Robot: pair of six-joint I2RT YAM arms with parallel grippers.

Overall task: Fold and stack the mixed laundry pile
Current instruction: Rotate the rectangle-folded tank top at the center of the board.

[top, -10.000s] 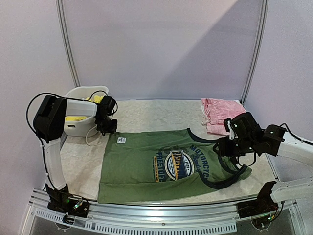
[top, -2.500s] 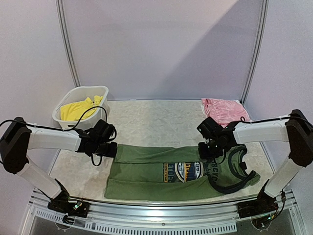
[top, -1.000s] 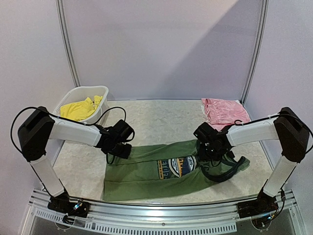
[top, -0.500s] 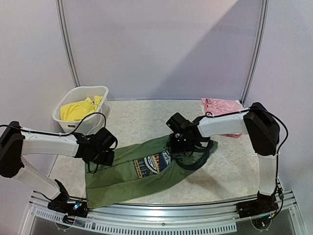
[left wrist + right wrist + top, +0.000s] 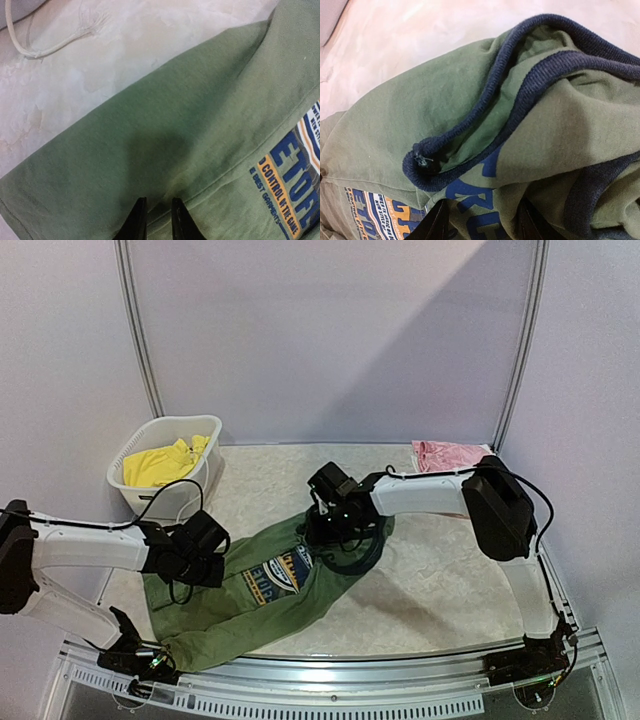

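Note:
The olive-green tank top (image 5: 235, 612) lies folded lengthwise and slanted across the table, its blue-orange graphic (image 5: 276, 575) facing up. My left gripper (image 5: 208, 562) is shut on a fold of the green cloth near the hem end; in the left wrist view the left gripper (image 5: 156, 226) pinches a ridge of the tank top (image 5: 175, 125). My right gripper (image 5: 332, 525) is part open at the bunched neck end. In the right wrist view the right gripper (image 5: 482, 225) has the tank top (image 5: 420, 110) between its parted fingers, the navy trim (image 5: 485, 107) beyond them. Yellow shorts (image 5: 160, 465) lie in the basket.
The white slotted basket (image 5: 205, 432) stands at the back left. A pink garment (image 5: 450, 454) lies at the back right, partly behind the right arm. A thin white cord (image 5: 30, 50) lies on the marbled table near the shirt's edge. The table's front rail (image 5: 330, 695) runs below.
The right arm has swung left with the tank top, which has turned from lying level to slanting down to the left. The right gripper now sits mid-table, and the left is nearer the front.

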